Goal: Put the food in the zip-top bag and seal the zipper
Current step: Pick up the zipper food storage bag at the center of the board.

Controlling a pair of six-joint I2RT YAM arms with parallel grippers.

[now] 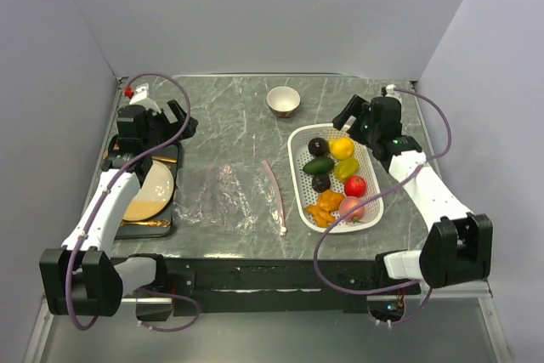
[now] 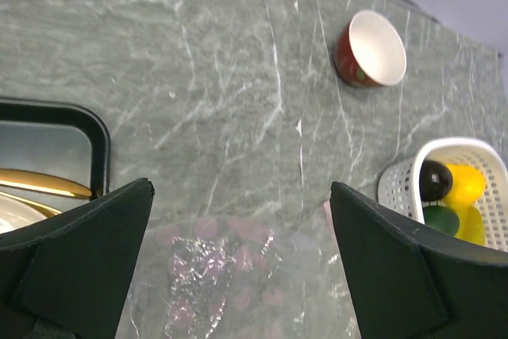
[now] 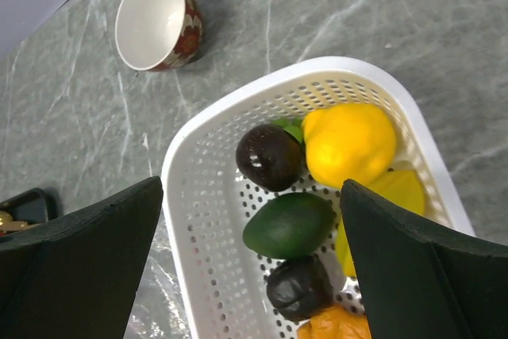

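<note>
All the food [image 1: 320, 165] lay in the basket [image 3: 206, 188] on the right of the worktop [image 1: 229, 116]. None was in the bag [image 1: 223, 197], which lay flat at mid-worktop, apart from the basket, with its zipper [image 1: 274, 195] along the edge facing the basket.

Both hands stood wide open and empty. The left hand [image 1: 176, 125] hung near the tray [image 2: 101, 140] at the far left, with the bag's far edge just below it in its wrist view. The right hand [image 1: 353, 115] hovered over the far end of the basket, above a dark fruit [image 3: 270, 156], the lemon [image 3: 349, 142] and the avocado [image 3: 290, 224].

The step seemed to be the first pick, with the bag's mouth not yet opened.

- **Right hand:** it would do best to come straight down on one piece, likely the lemon, and close across its widest part. Its fingers should clear the basket wall and the neighbouring pieces.
- **Left hand:** it should move to the zipper edge and pinch only the top layer. Lifting that layer would make the mouth gape towards the basket.
- **Risk:** the film looked thin and slippery, so catching both layers would probably hold the mouth closed.
</note>
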